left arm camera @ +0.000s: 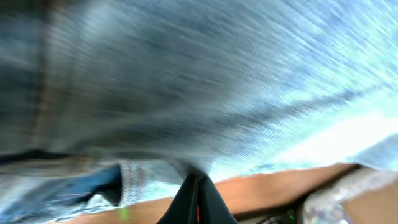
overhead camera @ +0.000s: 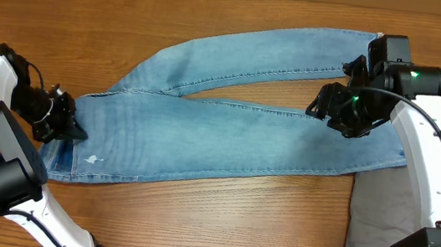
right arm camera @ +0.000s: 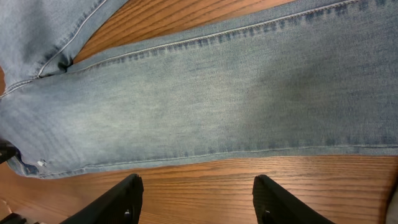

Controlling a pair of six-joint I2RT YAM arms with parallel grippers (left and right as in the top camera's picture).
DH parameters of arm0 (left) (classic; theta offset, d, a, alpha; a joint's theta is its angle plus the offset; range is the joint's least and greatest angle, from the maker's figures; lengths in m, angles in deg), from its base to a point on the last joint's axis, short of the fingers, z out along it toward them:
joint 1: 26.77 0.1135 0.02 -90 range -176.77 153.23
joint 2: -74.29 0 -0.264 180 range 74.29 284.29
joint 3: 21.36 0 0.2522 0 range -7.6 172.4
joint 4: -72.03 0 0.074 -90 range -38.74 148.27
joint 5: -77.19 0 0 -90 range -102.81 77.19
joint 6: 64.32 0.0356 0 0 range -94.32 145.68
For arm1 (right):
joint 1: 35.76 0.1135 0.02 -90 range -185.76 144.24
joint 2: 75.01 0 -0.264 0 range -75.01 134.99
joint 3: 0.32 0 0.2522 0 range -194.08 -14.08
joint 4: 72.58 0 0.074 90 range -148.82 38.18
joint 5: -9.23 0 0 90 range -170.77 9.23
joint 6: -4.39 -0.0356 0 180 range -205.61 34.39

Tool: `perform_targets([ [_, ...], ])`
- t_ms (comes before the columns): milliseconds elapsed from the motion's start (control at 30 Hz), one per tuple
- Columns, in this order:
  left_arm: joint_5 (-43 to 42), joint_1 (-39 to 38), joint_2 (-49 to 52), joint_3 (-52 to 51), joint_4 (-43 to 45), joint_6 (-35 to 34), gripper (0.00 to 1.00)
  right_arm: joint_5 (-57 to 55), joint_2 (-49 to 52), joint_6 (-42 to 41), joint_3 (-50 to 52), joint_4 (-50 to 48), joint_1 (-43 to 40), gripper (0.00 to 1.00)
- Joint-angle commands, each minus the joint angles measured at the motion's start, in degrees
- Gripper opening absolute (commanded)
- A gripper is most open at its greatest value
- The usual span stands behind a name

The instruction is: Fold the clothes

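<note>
Wooden surface (overhead camera: 216,224) first: bearing light blue jeans (overhead camera: 228,133), lying full length, legs splayed, unfolded. Waiting at right edge, grey trousers (overhead camera: 377,219). Moving left claw (overhead camera: 68,126) over waistband, closed. Hovering right claw (right arm camera: 199,202) over lower leg, fingers spread. Remaining: all folds.

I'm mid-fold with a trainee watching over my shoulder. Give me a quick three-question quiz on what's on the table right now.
1. True or false: the right gripper is shut on the jeans.
2. The left gripper is at the jeans': A ankle hems, B waist, C knees?
3. Fill in: the garment beside the jeans' ankle ends is ____ in colour.
Key: 1 false, its fingers are open; 2 B; 3 grey.
</note>
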Motion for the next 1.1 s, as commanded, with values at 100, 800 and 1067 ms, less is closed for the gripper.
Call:
perform_targets([
  [100, 5.9, 0.3, -9.1, -0.2, 0.0, -1.5, 0.07, 0.3, -0.4, 2.0, -1.8, -0.2, 0.7, 0.64],
  [800, 13.2, 19.3, -28.7, -27.9, 14.7, -14.1, 0.64, 0.3, -0.4, 1.9, -1.8, 0.1, 0.7, 0.67],
  [1067, 11.3, 21.4, -28.7, -35.5, 31.0, -14.9, 0.71, 0.3, -0.4, 2.0, -1.8, 0.1, 0.7, 0.67],
])
